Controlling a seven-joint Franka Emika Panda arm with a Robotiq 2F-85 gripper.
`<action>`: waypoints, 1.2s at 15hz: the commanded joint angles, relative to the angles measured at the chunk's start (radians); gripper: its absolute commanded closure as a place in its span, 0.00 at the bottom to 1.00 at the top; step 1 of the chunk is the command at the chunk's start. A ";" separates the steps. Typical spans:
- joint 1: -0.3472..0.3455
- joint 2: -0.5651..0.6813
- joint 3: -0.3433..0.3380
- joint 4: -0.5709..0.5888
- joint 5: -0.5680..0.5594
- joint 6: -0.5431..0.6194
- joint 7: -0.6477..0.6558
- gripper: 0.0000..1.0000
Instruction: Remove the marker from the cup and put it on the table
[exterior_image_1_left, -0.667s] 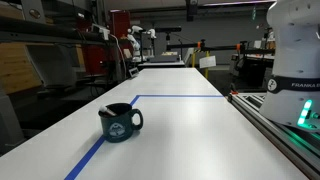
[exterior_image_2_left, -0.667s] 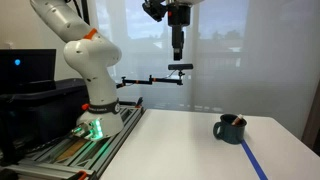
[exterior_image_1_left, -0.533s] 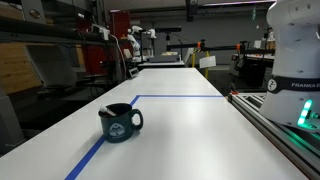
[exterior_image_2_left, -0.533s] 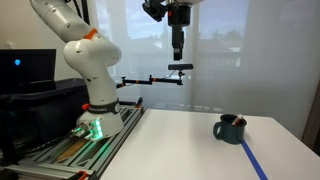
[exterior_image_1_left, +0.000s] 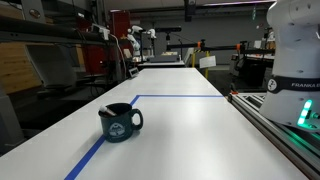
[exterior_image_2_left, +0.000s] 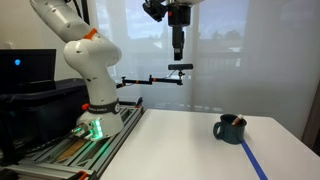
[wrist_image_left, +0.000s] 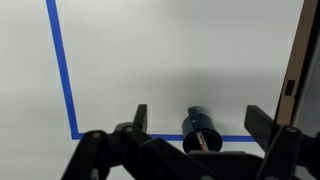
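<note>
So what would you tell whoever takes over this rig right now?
Gripper: open, empty, high above the table.
Cup: upright on the table, by the blue tape line.
Marker: in the cup; only a reddish end shows in the wrist view.
Done: nothing yet.
Left: come down, grip the marker, lift it out, lay it on the table.

cup (exterior_image_1_left: 121, 123): dark green, glossy, glazed look
table (exterior_image_1_left: 190, 130): white, smooth, faint sheen
tape (exterior_image_1_left: 88, 157): blue, flat, matt, across the tabletop
arm (exterior_image_2_left: 92, 58): white glossy shell
bench rails (exterior_image_1_left: 265, 118): bare metal
</note>
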 joint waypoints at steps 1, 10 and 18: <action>-0.010 0.034 -0.006 -0.042 -0.063 0.155 -0.046 0.00; 0.018 0.291 -0.042 -0.098 -0.123 0.635 -0.195 0.00; 0.225 0.546 -0.211 -0.079 0.128 0.892 -0.583 0.00</action>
